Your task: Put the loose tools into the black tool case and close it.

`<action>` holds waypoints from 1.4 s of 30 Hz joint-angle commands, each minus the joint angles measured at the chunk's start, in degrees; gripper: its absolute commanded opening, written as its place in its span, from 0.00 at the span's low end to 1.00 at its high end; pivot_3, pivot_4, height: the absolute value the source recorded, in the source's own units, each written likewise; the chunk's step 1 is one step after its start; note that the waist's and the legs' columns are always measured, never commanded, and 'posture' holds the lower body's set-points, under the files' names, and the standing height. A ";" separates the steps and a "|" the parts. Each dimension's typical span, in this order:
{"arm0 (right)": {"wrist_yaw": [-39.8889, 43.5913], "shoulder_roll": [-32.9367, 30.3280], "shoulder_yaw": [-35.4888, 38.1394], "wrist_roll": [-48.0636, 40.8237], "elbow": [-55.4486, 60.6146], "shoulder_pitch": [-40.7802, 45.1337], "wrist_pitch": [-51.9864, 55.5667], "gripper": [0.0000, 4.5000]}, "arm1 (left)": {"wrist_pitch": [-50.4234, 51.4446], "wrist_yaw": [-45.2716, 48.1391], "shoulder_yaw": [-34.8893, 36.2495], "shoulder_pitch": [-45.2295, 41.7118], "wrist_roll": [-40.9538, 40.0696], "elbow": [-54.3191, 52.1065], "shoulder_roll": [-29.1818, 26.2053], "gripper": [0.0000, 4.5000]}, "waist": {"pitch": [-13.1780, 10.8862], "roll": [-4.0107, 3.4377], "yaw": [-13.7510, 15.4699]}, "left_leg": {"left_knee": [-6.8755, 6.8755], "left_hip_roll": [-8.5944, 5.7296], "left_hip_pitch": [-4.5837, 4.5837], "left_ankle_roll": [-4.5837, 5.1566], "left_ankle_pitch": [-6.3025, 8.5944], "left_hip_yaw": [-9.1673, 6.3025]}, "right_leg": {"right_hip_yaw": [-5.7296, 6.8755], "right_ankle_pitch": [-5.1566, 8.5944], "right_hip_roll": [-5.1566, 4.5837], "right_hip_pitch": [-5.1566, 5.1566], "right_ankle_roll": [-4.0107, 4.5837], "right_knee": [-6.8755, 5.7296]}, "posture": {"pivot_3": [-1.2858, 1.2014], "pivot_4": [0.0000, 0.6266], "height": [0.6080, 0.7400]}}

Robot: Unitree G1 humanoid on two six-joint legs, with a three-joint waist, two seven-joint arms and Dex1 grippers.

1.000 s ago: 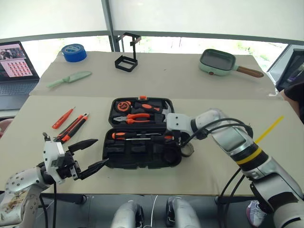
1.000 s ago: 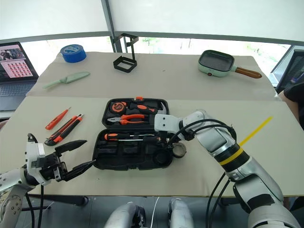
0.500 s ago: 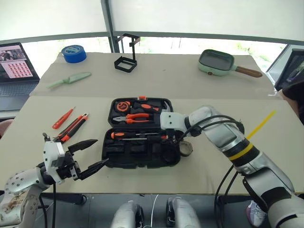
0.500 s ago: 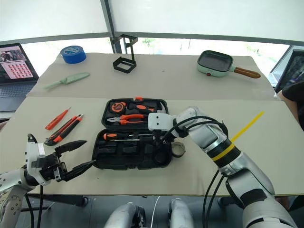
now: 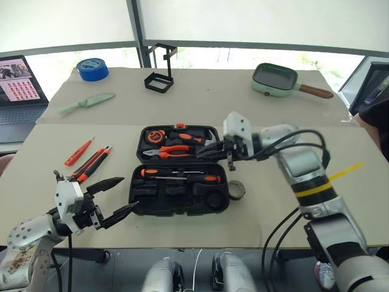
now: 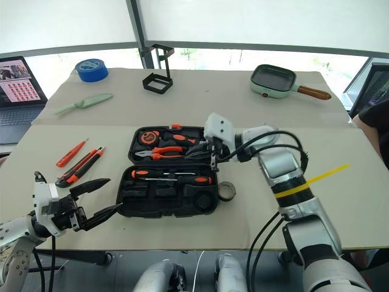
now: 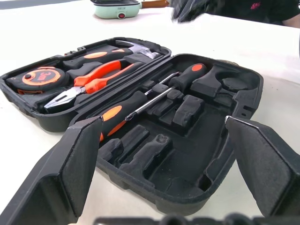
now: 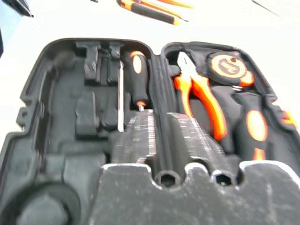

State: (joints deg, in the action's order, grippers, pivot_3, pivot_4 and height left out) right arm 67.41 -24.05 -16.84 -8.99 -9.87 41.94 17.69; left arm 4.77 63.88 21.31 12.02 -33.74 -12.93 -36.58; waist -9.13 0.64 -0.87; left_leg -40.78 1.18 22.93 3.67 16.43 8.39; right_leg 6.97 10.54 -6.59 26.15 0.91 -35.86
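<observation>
The black tool case [image 5: 179,170] lies open on the near table. Its far half holds one tape measure [image 5: 157,135], one pair of pliers [image 5: 173,150] and one hammer [image 5: 193,137]; its near half holds two black-and-orange screwdrivers [image 5: 177,175], laid in opposite directions.

Three loose tools lie on the table left of the case: one slim all-orange screwdriver [image 5: 79,151] and, beside it, two dark tools with orange trim [image 5: 91,164] — which is the utility knife cannot be told. One small dark tape roll [image 5: 236,190] sits just beside the case's right edge.

The left gripper [image 5: 112,196] hovers near the case's front-left corner, fingers spread wide and empty. The right gripper [image 5: 214,151] hangs over the case's right side with fingers slightly apart, holding nothing visible.

The left wrist view adds the empty moulded slots [image 7: 154,147] of the near half. The head views add one blue tape roll [image 5: 92,68], one green knife [image 5: 87,101], one wire stand [image 5: 159,78] and one pan [image 5: 276,79] on the far table.
</observation>
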 commanded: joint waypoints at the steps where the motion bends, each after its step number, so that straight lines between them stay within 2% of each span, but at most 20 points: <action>1: -1.86 0.82 -2.19 3.16 -0.80 -1.15 -4.55 0.01 | -1.48 -0.51 1.07 0.32 -0.16 -0.79 0.06 1.00 | 0.00 0.00 -0.02 | -0.01 0.00 0.00 0.00 0.00 0.01 | -0.01 0.00 0.00 0.00 0.00 -0.01 | 0.52 0.24 1.00; 5: -4.29 2.63 -3.66 5.51 -4.84 -1.67 -6.84 0.01 | -1.39 -1.09 1.63 1.14 -0.46 -1.56 -0.23 1.00 | 0.01 0.01 -0.02 | -0.01 -0.01 -0.06 -0.02 0.00 0.05 | -0.06 0.01 0.00 -0.02 -0.02 0.01 | 0.52 0.24 1.00; 15: -3.62 6.15 -8.28 9.86 -7.92 -0.88 -11.07 0.01 | -0.85 -2.57 3.56 4.43 -0.51 -3.30 -0.89 1.00 | 0.02 0.02 -0.78 | 0.02 0.24 -0.15 -0.19 -0.04 0.08 | -0.06 0.07 0.15 -0.03 0.08 -0.03 | 0.52 0.24 1.00; 19: -4.62 6.65 -8.82 11.93 -8.98 -0.49 -17.98 0.01 | 0.96 -6.55 4.65 4.26 -0.45 -3.15 -0.36 1.00 | 0.02 0.03 -1.09 | 0.04 0.44 -0.16 -0.30 -0.08 0.11 | -0.03 0.10 0.28 -0.03 0.12 -0.03 | 0.52 0.24 1.00; 21: -5.43 7.07 -6.44 10.28 -8.59 -0.24 -19.21 0.01 | 1.34 -7.49 5.28 4.86 -0.77 -3.51 -0.23 1.00 | 0.02 0.03 -1.41 | 0.05 0.53 -0.18 -0.36 -0.12 0.11 | -0.03 0.11 0.39 -0.03 0.13 -0.04 | 0.52 0.24 1.00; 25: -5.21 7.19 2.96 -0.89 -1.67 -2.17 -17.85 0.01 | 1.76 -10.87 9.42 8.29 -1.62 -3.39 1.70 1.00 | 0.02 0.02 -1.41 | 0.06 0.62 -0.14 -0.41 -0.15 0.11 | -0.03 0.09 0.40 0.03 0.27 -0.05 | 0.52 0.24 1.00; 27: -2.63 4.68 6.95 -7.70 5.43 -6.25 -14.30 0.13 | 1.02 -11.28 13.16 10.84 -3.44 -1.69 3.45 1.00 | 0.01 0.02 -1.26 | 0.07 0.62 -0.10 -0.41 -0.15 0.11 | -0.02 0.09 0.39 0.04 0.30 -0.02 | 0.52 0.24 1.00; 30: -3.13 1.39 10.02 -10.48 12.17 -11.90 -12.75 0.32 | 1.01 -12.67 17.55 13.66 -4.77 0.22 5.26 1.00 | 0.03 0.05 -0.82 | 0.07 0.62 -0.07 -0.36 -0.11 0.07 | -0.01 0.10 0.20 0.02 0.30 0.09 | 0.52 0.24 1.00; 32: -5.30 0.31 12.49 -11.49 15.32 -15.41 -12.90 0.49 | 0.70 -14.34 19.98 14.99 -4.57 1.82 6.25 1.00 | 0.03 0.08 -0.28 | 0.06 0.62 -0.08 -0.30 0.06 0.07 | 0.02 0.13 0.17 0.00 0.26 0.12 | 0.52 0.24 1.00; 35: -6.11 -0.75 17.68 -12.92 17.25 -22.67 -19.31 0.70 | -0.20 -18.68 25.44 16.44 -4.95 6.36 8.51 1.00 | 0.03 0.10 0.20 | 0.05 0.62 -0.09 -0.63 0.27 0.07 | 0.00 0.30 0.15 0.02 0.00 0.14 | 0.52 0.24 1.00; 37: -4.38 -0.38 20.31 -14.20 17.26 -27.16 -26.49 0.85 | 0.22 -21.04 28.67 16.81 -6.15 9.31 9.70 1.00 | 0.03 0.12 0.24 | 0.04 0.63 -0.11 -0.29 0.49 0.07 | 0.00 0.33 0.16 0.00 -0.04 0.13 | 0.52 0.24 1.00; 39: -5.63 -0.55 22.13 -14.41 18.08 -29.77 -28.36 0.99 | 0.84 -21.87 30.08 17.17 -6.54 11.33 9.81 1.00 | 0.05 0.18 0.29 | 0.03 0.63 -0.11 -0.24 0.50 0.07 | 0.00 0.33 0.17 -0.01 -0.05 0.13 | 0.52 0.24 1.00; 42: -7.97 -1.83 24.05 -15.36 19.14 -34.57 -26.01 0.99 | 5.82 -24.70 31.33 16.31 -8.30 14.99 8.24 1.00 | 0.06 0.24 0.35 | 0.01 0.63 -0.13 -0.15 0.45 0.07 | -0.01 0.33 0.18 -0.01 -0.06 0.08 | 0.52 0.24 1.00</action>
State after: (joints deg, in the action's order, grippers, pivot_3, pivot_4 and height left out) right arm 61.14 -25.35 4.80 -22.68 6.76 8.79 -8.21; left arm 7.42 41.59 50.75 28.86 -40.41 0.82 -26.63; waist -9.07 0.87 -0.52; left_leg -40.76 1.83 22.78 3.49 16.90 8.45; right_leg 6.95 10.87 -6.42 26.13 0.85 -35.77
